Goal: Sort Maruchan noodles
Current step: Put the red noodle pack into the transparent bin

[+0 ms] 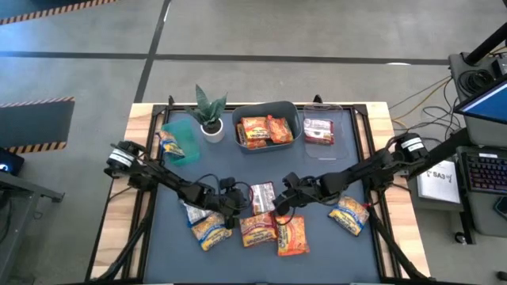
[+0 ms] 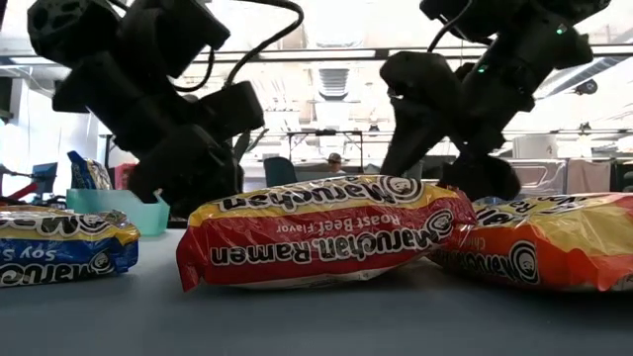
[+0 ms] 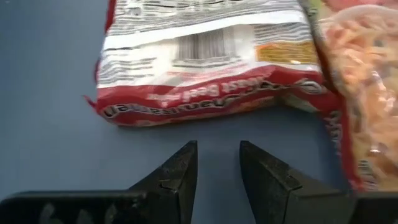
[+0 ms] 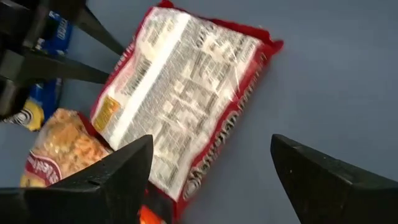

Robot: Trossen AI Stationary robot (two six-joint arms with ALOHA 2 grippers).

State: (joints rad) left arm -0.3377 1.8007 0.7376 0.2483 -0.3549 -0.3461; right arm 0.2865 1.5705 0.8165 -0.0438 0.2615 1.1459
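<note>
Maruchan noodles lie scattered mid-surface: the left hand (image 3: pixel 217 180), fingers slightly parted and empty, faces a face-down red packet (image 3: pixel 211 56) just ahead. At its 3 o'clock in the high view, the right hand (image 4: pixel 211 180) gapes wide over that packet (image 4: pixel 180 99). Only the low view reads another red packet's (image 2: pixel 326 237) "Roast Beef" label.

High view straight down over whole table (image 1: pixel 158 237). Low view at tabletop level, close in front of packets. Each wrist view looks past its own fingers, very near. Both share the face-down red packet (image 3: pixel 205 62) (image 4: pixel 180 106) just ahead.
</note>
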